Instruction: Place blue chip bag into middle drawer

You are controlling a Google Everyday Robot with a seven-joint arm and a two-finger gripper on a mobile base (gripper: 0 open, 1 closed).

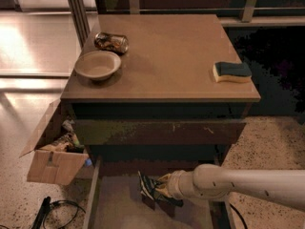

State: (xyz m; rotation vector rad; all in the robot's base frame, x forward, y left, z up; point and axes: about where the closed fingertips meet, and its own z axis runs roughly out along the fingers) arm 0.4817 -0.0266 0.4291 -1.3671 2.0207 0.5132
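The blue chip bag (148,189) is dark and wrinkly with pale markings. It is upright in the open middle drawer (119,209), near the drawer's middle. My gripper (159,190) reaches in from the right on a white arm and is opening at the bag's right side. The bag casts a shadow on the drawer floor below it. The drawer's thin left wall (93,194) shows beside it.
Above the open drawer is a shut drawer with a scuffed brown-green front (159,131). On the cabinet top are a bowl (97,65), a shiny can (112,42) and a blue-topped yellow sponge (232,71). A cardboard box (55,163) and a black cable (47,209) lie on the floor at left.
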